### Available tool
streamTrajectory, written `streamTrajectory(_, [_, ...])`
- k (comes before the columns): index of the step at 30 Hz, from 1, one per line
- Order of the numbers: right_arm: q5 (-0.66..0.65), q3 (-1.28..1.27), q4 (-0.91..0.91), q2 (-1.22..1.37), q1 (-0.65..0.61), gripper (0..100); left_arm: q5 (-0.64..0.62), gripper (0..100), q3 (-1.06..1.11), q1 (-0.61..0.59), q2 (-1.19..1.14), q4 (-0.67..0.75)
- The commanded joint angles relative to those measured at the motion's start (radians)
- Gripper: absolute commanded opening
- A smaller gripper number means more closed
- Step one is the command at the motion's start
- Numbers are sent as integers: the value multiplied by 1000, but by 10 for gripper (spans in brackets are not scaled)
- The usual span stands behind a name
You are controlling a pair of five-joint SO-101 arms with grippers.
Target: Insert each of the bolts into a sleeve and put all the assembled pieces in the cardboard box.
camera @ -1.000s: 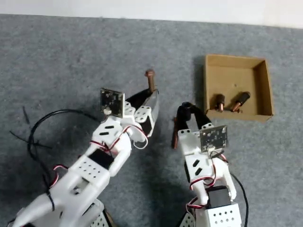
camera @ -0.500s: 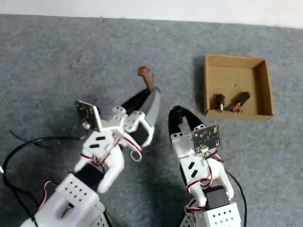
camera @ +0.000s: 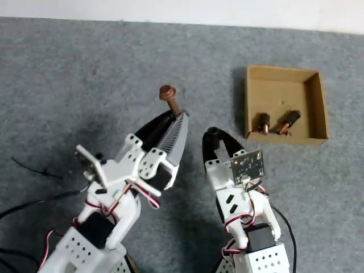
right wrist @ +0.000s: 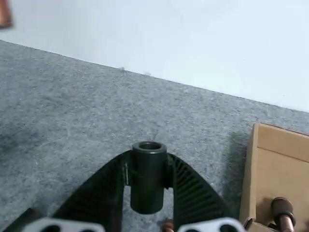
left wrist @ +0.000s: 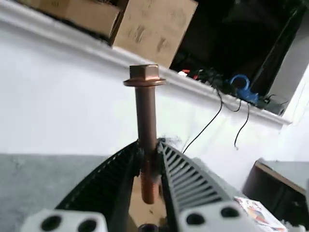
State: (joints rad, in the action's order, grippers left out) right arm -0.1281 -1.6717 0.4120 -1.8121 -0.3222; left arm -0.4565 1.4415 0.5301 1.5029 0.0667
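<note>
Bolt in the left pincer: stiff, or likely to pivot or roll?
The bolt looks like rigid coppery metal, probably dense for its size. The left pincer grips only its lower shank, so it might pivot. The round shank would likely roll if dropped.

We take this for a robotics lab or workshop room, not a home. The desk (camera: 68,62) wears plain grey felt-like matting and backs onto a bare white wall (left wrist: 58,111). Beyond the left jaws, brown storage cartons (left wrist: 154,24) sit along the ledge (left wrist: 43,21) topping that wall. Farther back and off to one side of those jaws, loose black cables (left wrist: 212,116) trail down from a dark recess, beside a blue looped item (left wrist: 241,86) we cannot identify. A dark piece of furniture (left wrist: 277,176) stands there too, with a printed sheet (left wrist: 251,205) close by. Behind the jaws, the white plastic arms (camera: 259,259) carry bare circuit boards (camera: 245,166) and exposed wiring (camera: 149,196).
</note>
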Motion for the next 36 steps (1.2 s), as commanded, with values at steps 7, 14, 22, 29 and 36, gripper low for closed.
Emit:
streamTrajectory(7, [-6, -143, 1, -24, -10, 6, 11, 6, 42, -10, 94, 6])
streamTrajectory(14, [-6, -143, 1, -24, -5, 6, 11, 6, 15, -12, 163, 0])
streamTrajectory(22, [-6, -143, 1, -24, -5, 6, 11, 6, 13, -12, 331, -95])
streamTrajectory(29, [-6, -143, -1, -24, -8, 6, 11, 6, 58, -5, 309, -92])
streamTrajectory(36, [-6, -142, -53, -24, -8, 7, 11, 6, 127, -4, 309, -91])
